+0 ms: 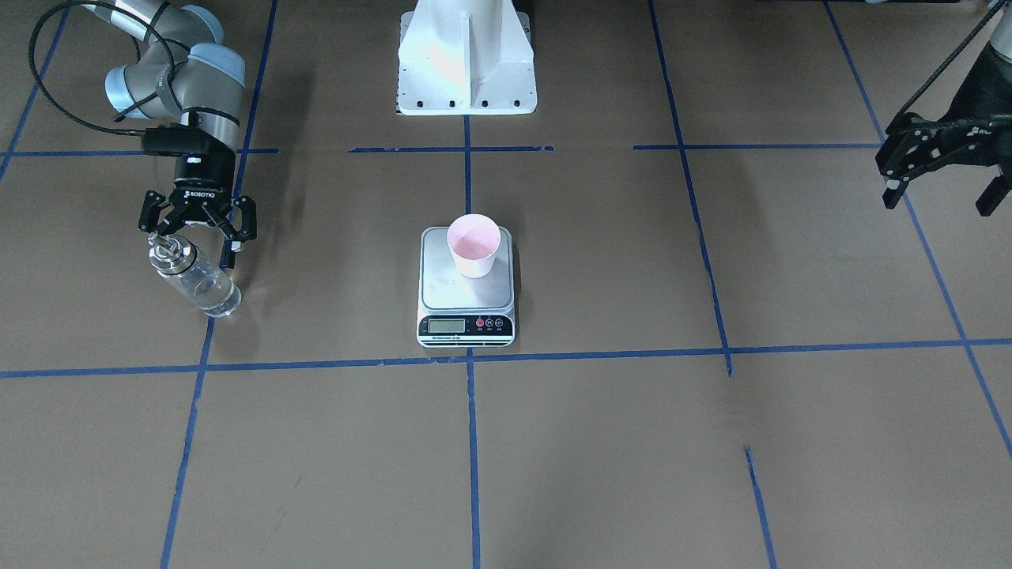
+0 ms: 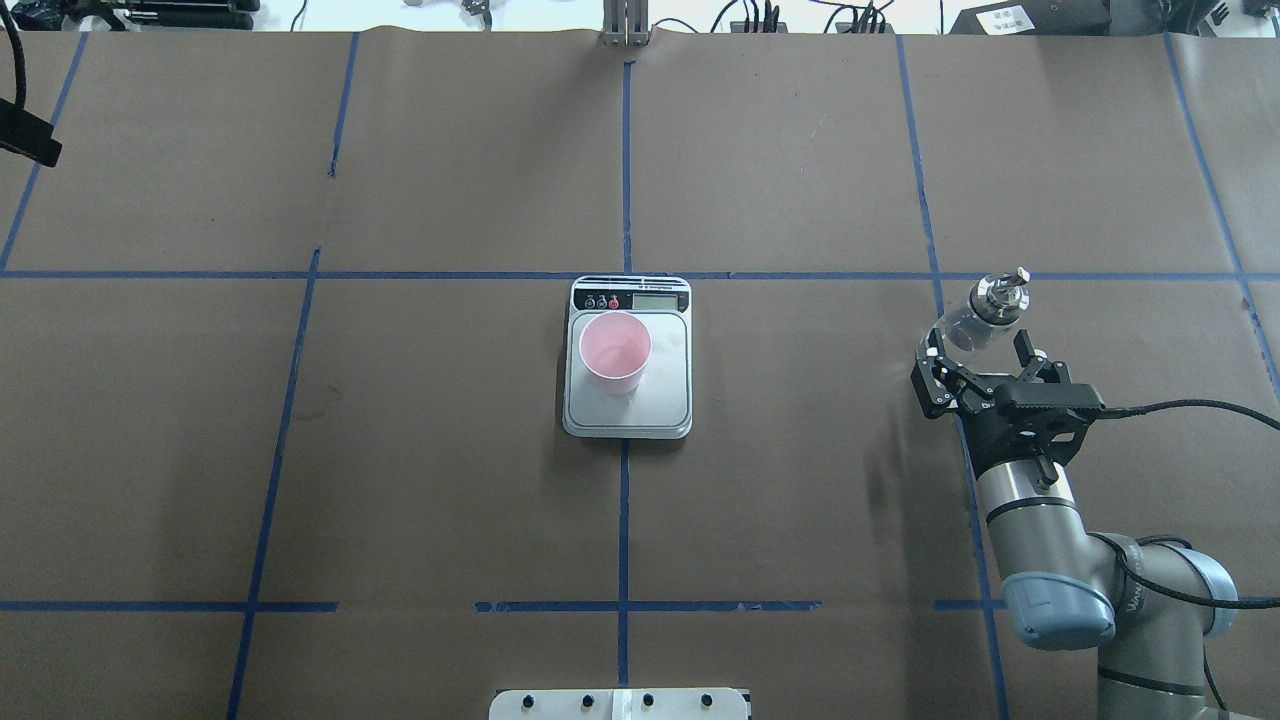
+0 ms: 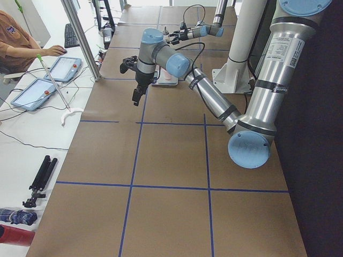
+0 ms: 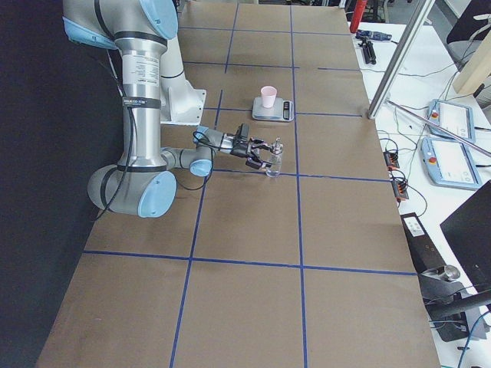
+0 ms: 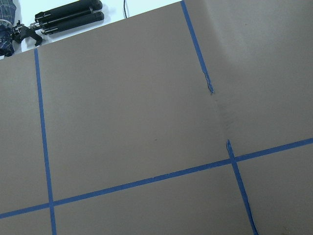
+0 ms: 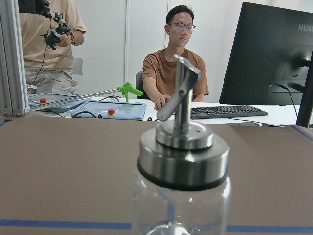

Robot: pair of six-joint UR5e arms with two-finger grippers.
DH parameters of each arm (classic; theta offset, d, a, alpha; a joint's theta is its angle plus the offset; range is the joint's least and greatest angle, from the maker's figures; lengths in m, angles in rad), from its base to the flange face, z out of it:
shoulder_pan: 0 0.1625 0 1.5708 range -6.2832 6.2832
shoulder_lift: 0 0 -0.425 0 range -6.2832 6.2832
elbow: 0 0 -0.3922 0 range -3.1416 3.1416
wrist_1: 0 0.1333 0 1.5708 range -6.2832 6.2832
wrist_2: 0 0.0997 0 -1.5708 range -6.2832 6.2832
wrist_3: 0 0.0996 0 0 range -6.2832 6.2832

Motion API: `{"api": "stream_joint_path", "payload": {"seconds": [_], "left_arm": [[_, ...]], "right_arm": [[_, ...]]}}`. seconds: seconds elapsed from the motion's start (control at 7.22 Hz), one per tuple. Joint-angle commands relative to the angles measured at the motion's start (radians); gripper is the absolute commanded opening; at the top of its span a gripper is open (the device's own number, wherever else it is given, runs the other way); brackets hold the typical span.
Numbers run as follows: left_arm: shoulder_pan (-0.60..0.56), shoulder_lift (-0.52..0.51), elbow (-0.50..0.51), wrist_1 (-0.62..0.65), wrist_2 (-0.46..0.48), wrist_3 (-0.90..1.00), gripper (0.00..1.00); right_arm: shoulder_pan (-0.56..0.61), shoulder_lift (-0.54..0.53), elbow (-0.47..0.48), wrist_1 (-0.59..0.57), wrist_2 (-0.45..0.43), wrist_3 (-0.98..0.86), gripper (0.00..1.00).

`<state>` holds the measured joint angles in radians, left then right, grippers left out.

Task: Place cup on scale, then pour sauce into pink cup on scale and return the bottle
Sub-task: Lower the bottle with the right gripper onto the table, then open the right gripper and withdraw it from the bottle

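The pale pink cup [image 1: 473, 245] [image 2: 615, 348] stands upright on the silver scale [image 1: 466, 296] [image 2: 660, 395] at the table's middle. A clear glass bottle [image 1: 194, 276] [image 2: 985, 310] with a silver pourer cap stands upright on the table, clear sauce [image 1: 212, 294] in its lower part. My right gripper [image 1: 196, 241] [image 2: 977, 345] is open, its fingers spread to either side of the bottle's near side. The bottle [image 6: 182, 166] stands in the middle of the right wrist view, which shows no finger. My left gripper [image 1: 941, 178] hangs open and empty, far off to the side.
The white robot base [image 1: 466, 63] stands behind the scale. Blue tape lines cross the brown table. Beyond the table's far edge a seated person [image 6: 176, 63] sits at a desk with a monitor [image 6: 274, 54] and tablets [image 3: 59, 67]. A tripod [image 3: 40, 179] lies beside the table.
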<state>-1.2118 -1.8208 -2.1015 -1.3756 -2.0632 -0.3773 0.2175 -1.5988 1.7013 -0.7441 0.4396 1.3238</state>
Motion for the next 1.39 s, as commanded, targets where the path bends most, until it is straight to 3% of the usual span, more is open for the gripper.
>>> {"api": "stream_joint_path", "payload": {"seconds": [0.0,0.42,0.69,1.25], "left_arm": [[0.000,0.000,0.000,0.000,0.000,0.000,1.00],[0.000,0.000,-0.003,0.001,0.000,-0.003,1.00],[0.001,0.000,-0.003,0.000,0.000,-0.005,1.00],[0.000,0.000,-0.006,0.001,0.000,-0.005,1.00]], "right_arm": [[-0.027,-0.004,0.008,0.000,-0.030,0.000,1.00],[-0.082,-0.102,0.105,0.000,-0.056,0.000,1.00],[-0.101,-0.110,0.124,0.000,-0.064,0.002,1.00],[-0.115,-0.260,0.302,-0.001,-0.059,0.000,1.00]]}}
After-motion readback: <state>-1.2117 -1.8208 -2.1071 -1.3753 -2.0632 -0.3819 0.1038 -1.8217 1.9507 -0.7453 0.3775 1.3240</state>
